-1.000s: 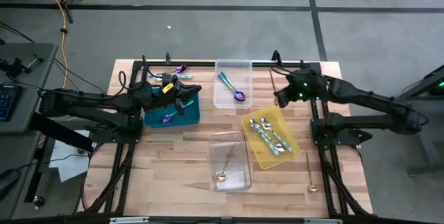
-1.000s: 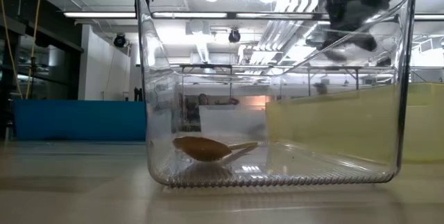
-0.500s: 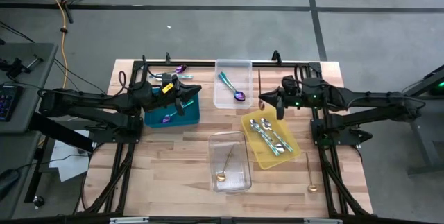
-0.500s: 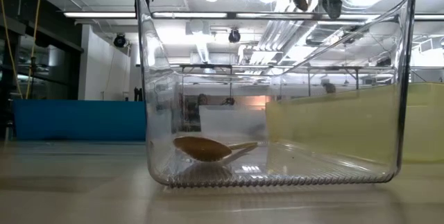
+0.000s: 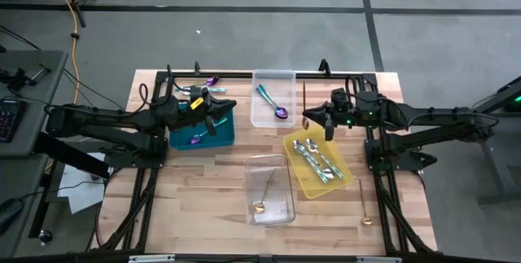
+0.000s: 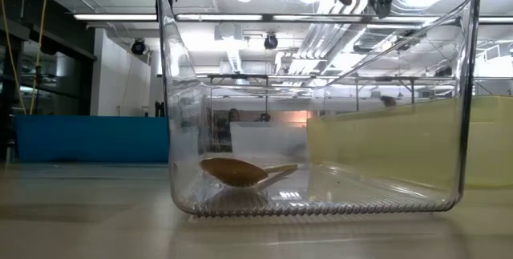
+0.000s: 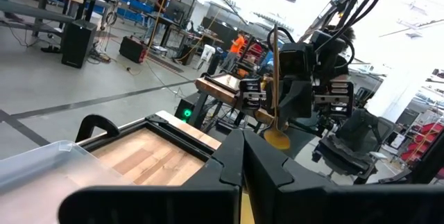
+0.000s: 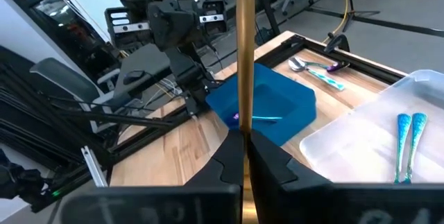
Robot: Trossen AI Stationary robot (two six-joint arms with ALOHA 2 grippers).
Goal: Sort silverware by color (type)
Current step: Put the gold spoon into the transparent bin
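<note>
The right gripper (image 5: 308,117) was clamped shut on the handle of a gold spoon (image 5: 304,97), whose long axis ran crosswise to the closed fingertips; in the right wrist view the handle (image 8: 244,50) rose as 1 narrow gold bar from between them, and in the left wrist view the bowl (image 7: 277,138) hung lowest. The gripper hovered in the gap between the far clear tray (image 5: 255,115) and the yellow tray (image 5: 290,143), over bare wood. The near clear tray (image 5: 251,190), already holding 1 gold spoon (image 5: 262,199), lay toward the front edge of the table, well apart from the jaws; this was judged the likely destination, so the carry would run from the back toward the front. A second gold spoon (image 5: 364,208) lay loose on the wood by the front right corner, on the right arm's side. The left gripper (image 5: 213,123), also closed and holding nothing visible, waited over the teal tray (image 5: 226,137).
</note>
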